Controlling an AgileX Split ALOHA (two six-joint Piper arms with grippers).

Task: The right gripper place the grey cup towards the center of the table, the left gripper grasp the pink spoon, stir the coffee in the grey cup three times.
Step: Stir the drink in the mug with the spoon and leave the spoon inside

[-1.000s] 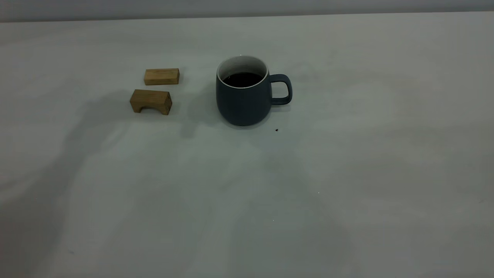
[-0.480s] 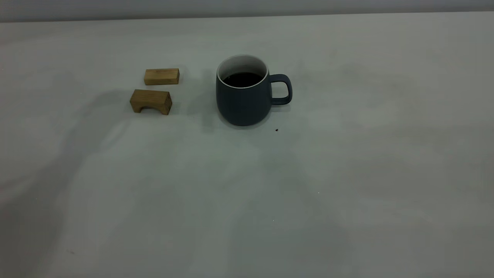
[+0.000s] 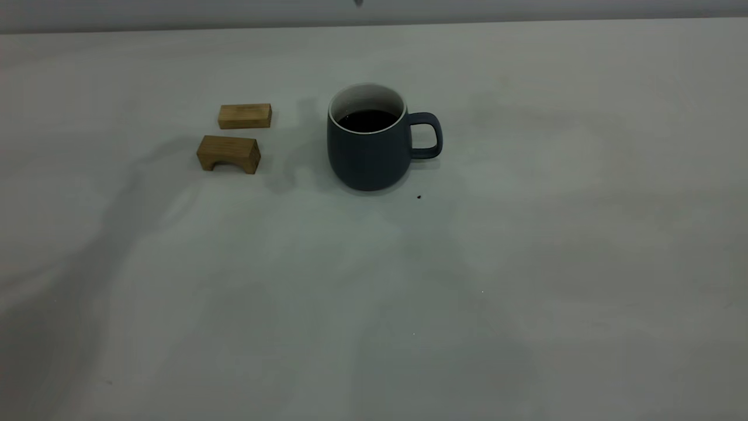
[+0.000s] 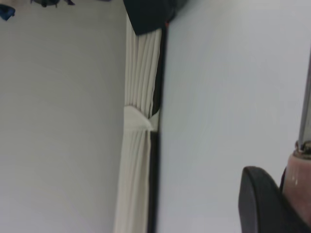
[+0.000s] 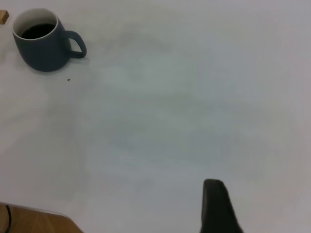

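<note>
Shadows shifted; grey cup (image 3: 369, 140) unmoved, placed centrally. Left gripper (image 4: 286, 194) holds pink spoon (image 4: 300, 177); stirring pending. Right claw state unclear.

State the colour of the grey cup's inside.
White inside the grey cup, above the dark coffee; clearest in the exterior view.

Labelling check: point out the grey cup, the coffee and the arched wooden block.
grey cup (image 3: 367, 158), exterior view, front of the body.
coffee (image 3: 368, 120), exterior view, middle of the dark liquid surface.
arched wooden block (image 3: 228, 149), exterior view, front face above the arch.
</note>
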